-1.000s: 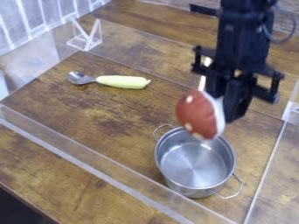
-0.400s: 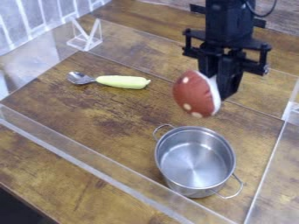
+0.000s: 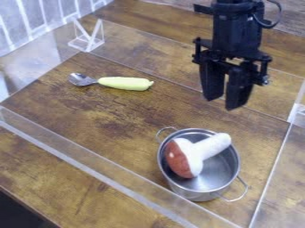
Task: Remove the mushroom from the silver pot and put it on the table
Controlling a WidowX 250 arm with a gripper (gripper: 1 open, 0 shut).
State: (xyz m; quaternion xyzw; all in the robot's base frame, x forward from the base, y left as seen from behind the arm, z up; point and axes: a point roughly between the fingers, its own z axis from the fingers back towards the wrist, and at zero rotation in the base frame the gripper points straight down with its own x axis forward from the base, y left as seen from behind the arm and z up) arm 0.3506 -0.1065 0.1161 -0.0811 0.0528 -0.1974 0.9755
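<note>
Camera view: mushroom (image 3: 195, 156) still to be removed from the silver pot (image 3: 201, 169).
Nothing is held by the gripper (image 3: 229, 100) (its fingers are seen apart); placing on the table (image 3: 102, 125) remains.

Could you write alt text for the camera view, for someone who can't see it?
A toy mushroom with a reddish cap and white stem lies tilted inside a silver pot, while a black robot gripper hangs above and behind it. Farther back on the wooden table lies a yellow-handled spoon.

White slatted panel (image 3: 50, 16) at upper left; dark lower-left corner.
</note>
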